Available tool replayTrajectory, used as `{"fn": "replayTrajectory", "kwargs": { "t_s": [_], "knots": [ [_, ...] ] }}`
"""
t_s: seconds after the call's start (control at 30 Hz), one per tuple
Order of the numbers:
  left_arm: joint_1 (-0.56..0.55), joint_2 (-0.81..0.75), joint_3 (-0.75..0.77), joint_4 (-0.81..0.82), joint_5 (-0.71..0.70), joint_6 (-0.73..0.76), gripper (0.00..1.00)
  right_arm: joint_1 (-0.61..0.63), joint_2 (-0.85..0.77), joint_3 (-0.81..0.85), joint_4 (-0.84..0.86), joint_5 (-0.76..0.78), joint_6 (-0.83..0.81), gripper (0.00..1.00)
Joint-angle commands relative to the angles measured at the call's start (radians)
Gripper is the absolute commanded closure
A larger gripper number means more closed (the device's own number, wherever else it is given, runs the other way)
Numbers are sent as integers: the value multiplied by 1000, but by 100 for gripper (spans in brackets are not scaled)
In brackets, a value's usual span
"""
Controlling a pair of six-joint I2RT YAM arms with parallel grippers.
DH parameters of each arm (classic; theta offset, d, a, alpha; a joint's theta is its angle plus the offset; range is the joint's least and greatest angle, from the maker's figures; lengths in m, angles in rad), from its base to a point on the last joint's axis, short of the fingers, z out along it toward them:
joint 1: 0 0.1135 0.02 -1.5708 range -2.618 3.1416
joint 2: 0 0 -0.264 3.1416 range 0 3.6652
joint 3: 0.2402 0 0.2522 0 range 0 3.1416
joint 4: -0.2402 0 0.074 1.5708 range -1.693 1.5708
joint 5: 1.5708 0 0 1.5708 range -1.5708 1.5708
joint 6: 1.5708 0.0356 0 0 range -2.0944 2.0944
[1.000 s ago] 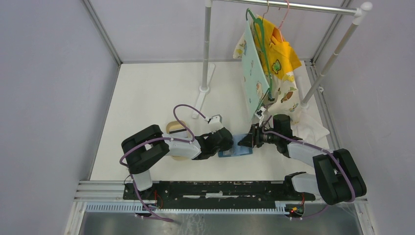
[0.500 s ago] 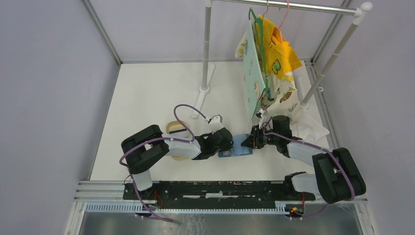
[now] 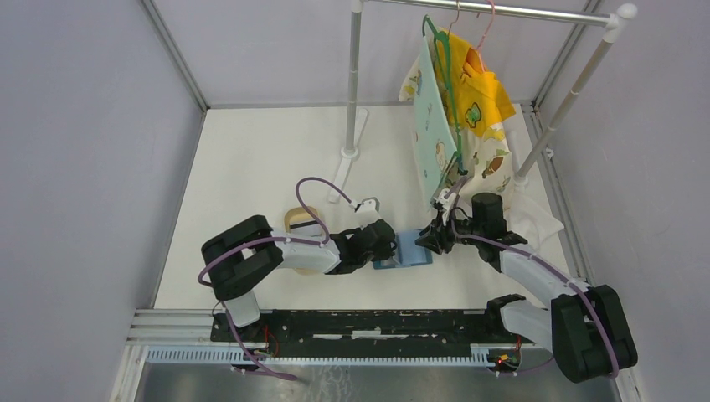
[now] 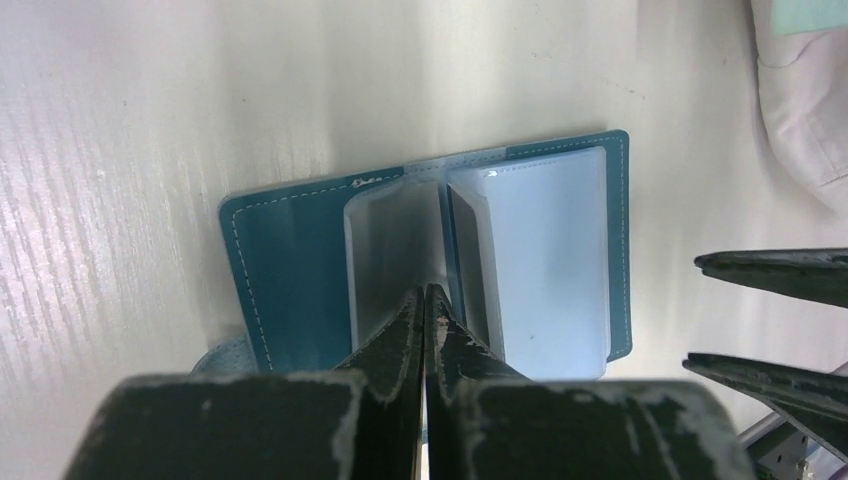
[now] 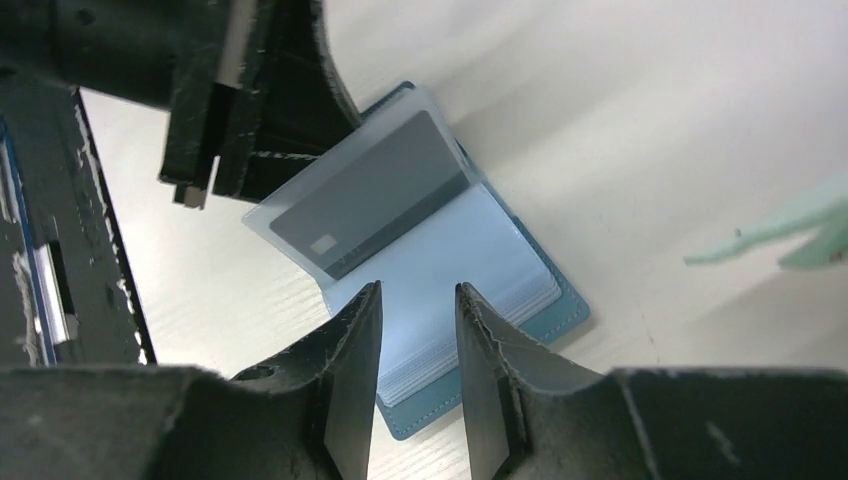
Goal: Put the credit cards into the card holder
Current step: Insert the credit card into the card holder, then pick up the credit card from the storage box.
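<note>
Evidently, holder kept open for loading

The card holder (image 4: 290, 260) lies open on the table (image 3: 251, 167); the left gripper (image 4: 425, 300), tips together, seems to prop a clear sleeve (image 4: 395, 250) holding a grey card (image 5: 370, 195); the right gripper (image 5: 418, 292) hovers near, jaws apart and empty.

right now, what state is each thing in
card holder: open, lying flat
dark card: inside a raised clear sleeve
left gripper: shut, tips at the sleeves' fold
right gripper: open, empty
clothes: hung on the rack
tan tray: half hidden, contents unclear
</note>
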Motion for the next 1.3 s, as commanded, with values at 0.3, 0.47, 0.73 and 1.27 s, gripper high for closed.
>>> {"fn": "replayTrajectory", "kwargs": {
  "t_s": [0.3, 0.47, 0.73, 1.27],
  "knots": [
    [-8, -115, -10, -108, -29, 100, 97, 77, -1, 22, -64, -87, -314, 60],
    [-35, -166, 4, -231, -97, 120, 96, 90, 2, 29, -128, -94, -386, 58],
    [-60, -301, 22, -381, -155, 195, 96, 180, 9, 80, -233, -23, -566, 55],
    [-51, -477, -38, -608, -439, 260, 70, 366, 253, 268, -207, 145, -507, 78]
  ]
}}
